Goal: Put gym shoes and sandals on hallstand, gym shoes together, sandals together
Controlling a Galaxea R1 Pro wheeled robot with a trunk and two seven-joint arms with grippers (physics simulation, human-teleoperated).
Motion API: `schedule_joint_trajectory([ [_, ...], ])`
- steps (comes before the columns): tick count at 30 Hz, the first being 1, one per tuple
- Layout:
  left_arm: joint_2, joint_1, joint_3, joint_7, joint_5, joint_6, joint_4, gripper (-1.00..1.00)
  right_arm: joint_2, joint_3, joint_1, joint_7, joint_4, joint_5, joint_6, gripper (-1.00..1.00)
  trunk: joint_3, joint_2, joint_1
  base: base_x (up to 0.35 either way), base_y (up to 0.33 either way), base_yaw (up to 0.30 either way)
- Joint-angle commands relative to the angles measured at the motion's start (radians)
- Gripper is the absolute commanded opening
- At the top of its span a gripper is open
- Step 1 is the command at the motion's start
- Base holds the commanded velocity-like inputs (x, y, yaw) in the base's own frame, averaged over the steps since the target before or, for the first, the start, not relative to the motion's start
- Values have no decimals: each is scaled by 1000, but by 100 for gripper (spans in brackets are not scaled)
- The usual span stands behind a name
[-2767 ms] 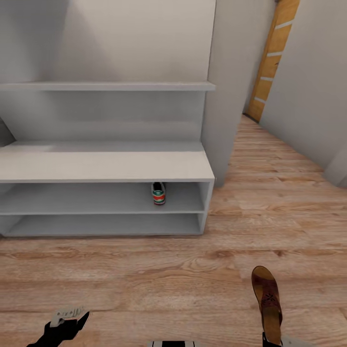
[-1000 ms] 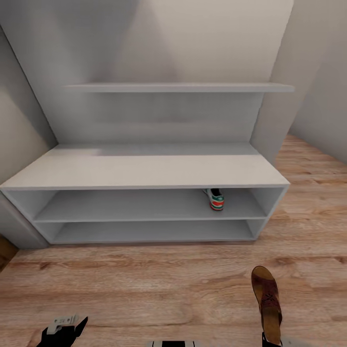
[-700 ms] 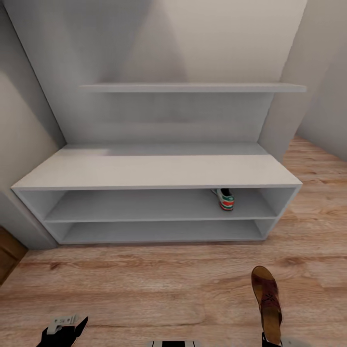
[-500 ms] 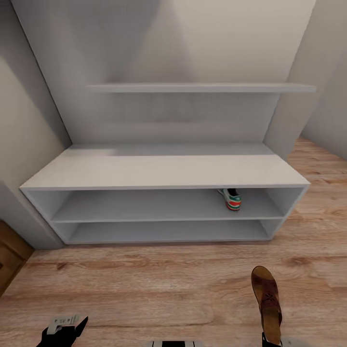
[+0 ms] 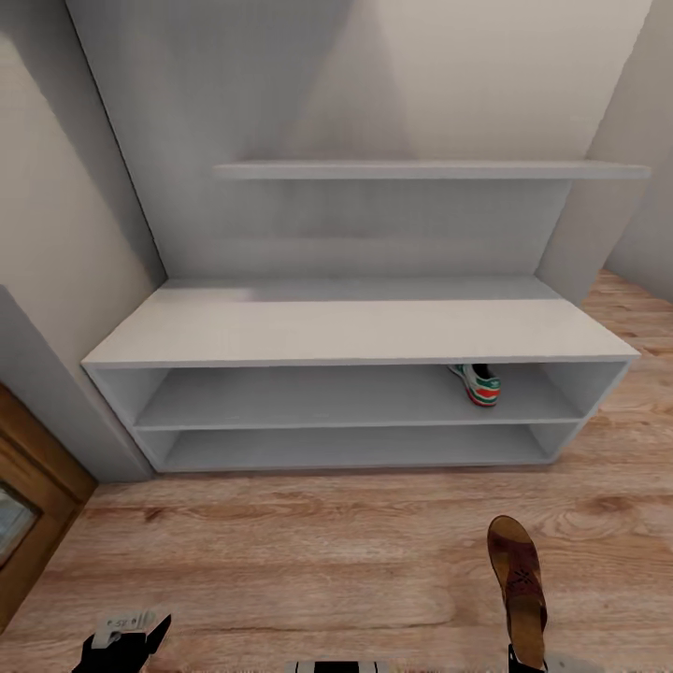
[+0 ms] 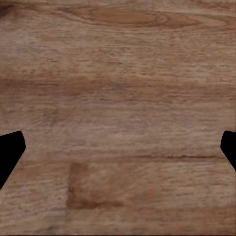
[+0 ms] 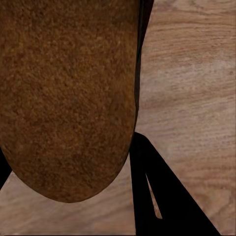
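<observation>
The white hallstand (image 5: 355, 332) stands against the wall ahead, with its floating shelf (image 5: 421, 170) above it. One cream gym shoe (image 5: 481, 384) with green and red-orange marks sits at the right end of the upper open shelf. A brown sandal (image 5: 519, 584) hangs over the wood floor (image 5: 308, 551) at the lower right, its heel end in my right gripper (image 5: 526, 660), which is shut on it. In the right wrist view the sandal's sole (image 7: 69, 98) lies against a dark finger (image 7: 152, 196). My left gripper (image 5: 126, 640) is open over bare floor, fingertips (image 6: 10, 150) wide apart. The other shoe and sandal are out of view.
A grey wall corner (image 5: 56, 393) juts out left of the hallstand, with a wooden door frame (image 5: 33, 509) beside it. Another wall (image 5: 608, 206) closes in at the right. Both shelf levels are bare left of the gym shoe.
The camera has swung left, so the hallstand sits further right in the picture and a door frame has come in at the left. The sandal stays in my right gripper.
</observation>
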Motion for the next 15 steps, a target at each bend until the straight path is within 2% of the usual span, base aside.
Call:
schedule_joint_trajectory([
  [1,0,-1,2,-9,9,0,2,100,0,-2,0,-5,0,1,-3,-100,-1,0,0,-128,295,0],
  [15,-1,-1,2,-9,6,0,2,100,0,-4,0,-5,1,3,-3,-100,-1,0,0,-204,266,0],
])
